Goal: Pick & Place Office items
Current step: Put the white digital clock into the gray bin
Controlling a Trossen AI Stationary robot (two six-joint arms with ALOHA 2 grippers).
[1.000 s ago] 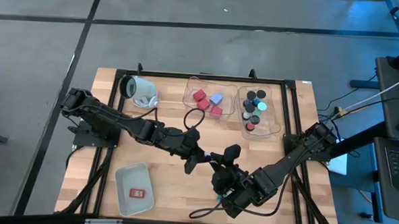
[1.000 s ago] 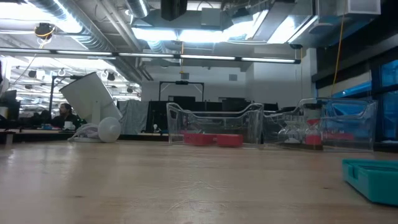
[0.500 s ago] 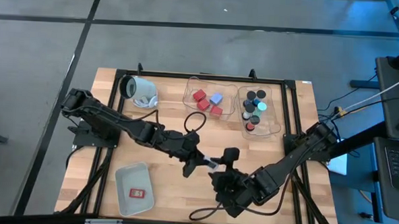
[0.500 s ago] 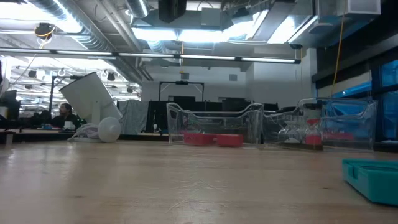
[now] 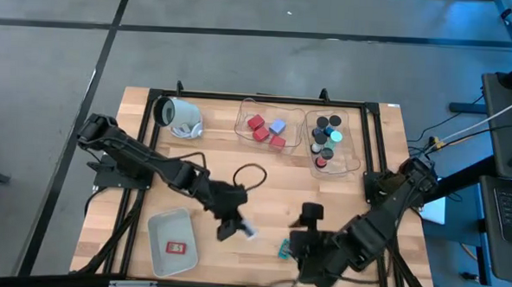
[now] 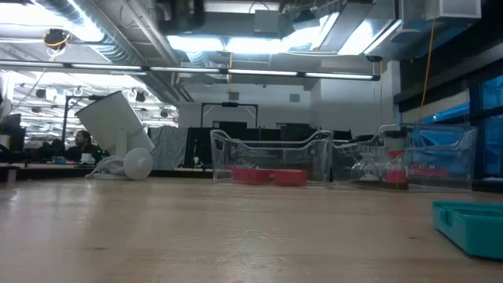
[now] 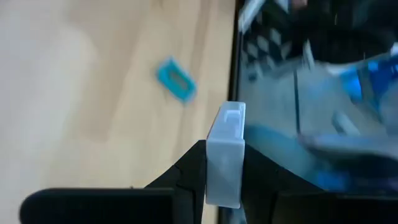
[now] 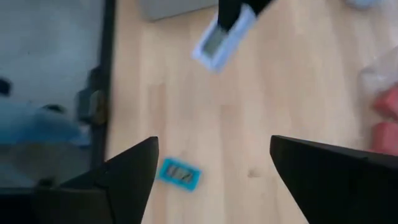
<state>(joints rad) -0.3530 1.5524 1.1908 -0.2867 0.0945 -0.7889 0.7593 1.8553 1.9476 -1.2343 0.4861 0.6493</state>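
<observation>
My left gripper (image 5: pixel 232 226) is over the table's near middle, shut on a white card (image 5: pixel 247 230). The card also shows in the right wrist view (image 8: pixel 221 38). A teal card (image 5: pixel 283 248) lies flat on the wood just to its right; the low view shows it too (image 6: pixel 471 224). My right gripper (image 5: pixel 297 246) hovers open beside the teal card, which shows between its fingers (image 8: pixel 179 173) without being touched. A red card (image 5: pixel 176 247) lies in the grey-white tray (image 5: pixel 159 230). My left gripper pinches one end of the white card (image 7: pixel 224 182) between its two fingers, edge-on to the wrist camera. The rest of the card sticks out past the fingertips (image 7: pixel 229 121). The fingers come slanting down from the far left. The card is clear of the table.
Two clear bins stand at the far side: one (image 5: pixel 244 124) with red and pale blue blocks, one (image 5: pixel 352 156) with stubby cylinders. A large white cylinder (image 5: pixel 179 114) lies at the far left. A dark cable loop (image 5: pixel 251 171) on my left arm hangs over mid-table.
My right gripper has opened and let go of the white card, then drawn back toward the table's right and near edge. My left gripper has carried the card toward the near left, clear of the table. The teal card has stayed where it lay.
</observation>
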